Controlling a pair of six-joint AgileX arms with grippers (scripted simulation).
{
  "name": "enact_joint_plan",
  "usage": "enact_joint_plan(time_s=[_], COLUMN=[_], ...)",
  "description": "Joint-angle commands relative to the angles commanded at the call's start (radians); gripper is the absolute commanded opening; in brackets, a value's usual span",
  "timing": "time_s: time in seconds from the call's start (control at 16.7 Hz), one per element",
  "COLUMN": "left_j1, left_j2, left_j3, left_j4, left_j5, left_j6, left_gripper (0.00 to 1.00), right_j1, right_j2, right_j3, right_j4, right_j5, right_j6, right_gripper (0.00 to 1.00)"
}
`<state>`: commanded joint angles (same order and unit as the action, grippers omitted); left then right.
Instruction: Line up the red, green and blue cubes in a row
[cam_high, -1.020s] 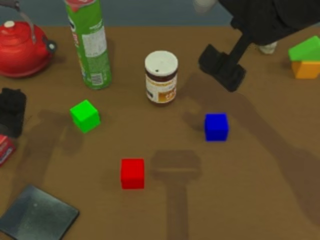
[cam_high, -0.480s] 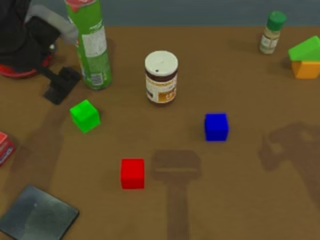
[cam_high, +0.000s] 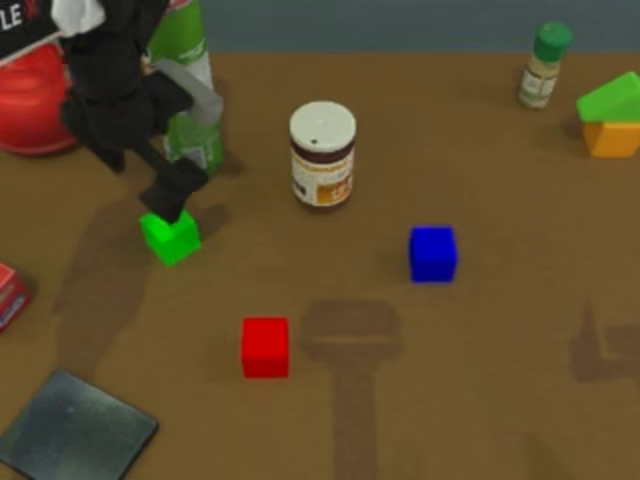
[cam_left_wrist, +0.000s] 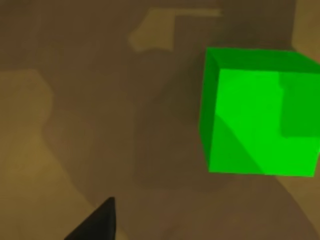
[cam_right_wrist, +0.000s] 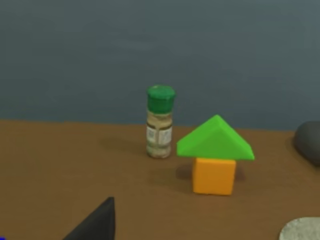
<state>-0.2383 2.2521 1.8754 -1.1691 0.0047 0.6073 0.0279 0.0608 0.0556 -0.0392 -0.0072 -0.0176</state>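
From above, over the brown table (cam_high: 480, 400): left arm reaches in from the top-left corner, its left gripper (cam_high: 172, 193) directly over the green cube (cam_high: 170, 237) and covering the cube's upper edge. Whether the claw is open or closed I cannot tell. Green cube sits on the table's left side, just below the tall green can (cam_high: 185, 90). Red cube (cam_high: 265, 347) lies lower, toward the middle; blue cube (cam_high: 433, 253) right of centre, well apart from both. The three do not form a row. White-lidded jar (cam_high: 323, 153) stands upright between the can and the blue cube, farther back. Red kettle (cam_high: 35, 110) at far left, partly behind the arm. Green-capped spice bottle (cam_high: 541, 65) at upper right, with a green wedge (cam_high: 610, 97) on an orange block (cam_high: 612, 138) at the right edge. Dark square plate (cam_high: 75, 428) at lower left. Right arm is out of this view.

Left wrist view: green cube (cam_left_wrist: 257, 112) large at the right of the frame, resting on the table, a darker patch of shadow across one corner. One dark finger (cam_left_wrist: 97, 225) tip shows, apart from the cube.

Right wrist view: spice bottle (cam_right_wrist: 160, 121) upright, green wedge (cam_right_wrist: 216, 140) atop the orange block (cam_right_wrist: 214, 175) just beside it. One dark finger (cam_right_wrist: 97, 224) tip; claw state not visible.
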Motion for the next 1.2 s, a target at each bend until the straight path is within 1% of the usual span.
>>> enact_joint_plan(time_s=[0.18, 0.54, 0.66, 0.96, 1.2], left_j1=[-0.006, -0.001, -0.003, -0.004, -0.005], left_j2=[0.051, 0.053, 0.066, 0.129, 0.142], left_j3=[0.052, 0.049, 0.021, -0.096, -0.116], left_j4=[-0.026, -0.022, 0.015, 0.206, 0.233], left_j5=[-0.001, -0.001, 0.000, 0.000, 0.000], left_j6=[0.016, 0.016, 0.018, 0.017, 0.018], left_gripper=[1.00, 1.00, 1.00, 1.00, 1.00], right_j1=[-0.018, -0.018, -0.018, -0.018, -0.018], right_j2=[-0.061, -0.061, -0.061, -0.061, -0.061], right_j3=[-0.056, -0.056, -0.056, -0.056, -0.056], right_j4=[0.039, 0.039, 0.039, 0.039, 0.039], right_j5=[0.007, 0.007, 0.007, 0.007, 0.007], right_j6=[0.018, 0.018, 0.018, 0.018, 0.018], right_gripper=[1.00, 1.00, 1.00, 1.00, 1.00])
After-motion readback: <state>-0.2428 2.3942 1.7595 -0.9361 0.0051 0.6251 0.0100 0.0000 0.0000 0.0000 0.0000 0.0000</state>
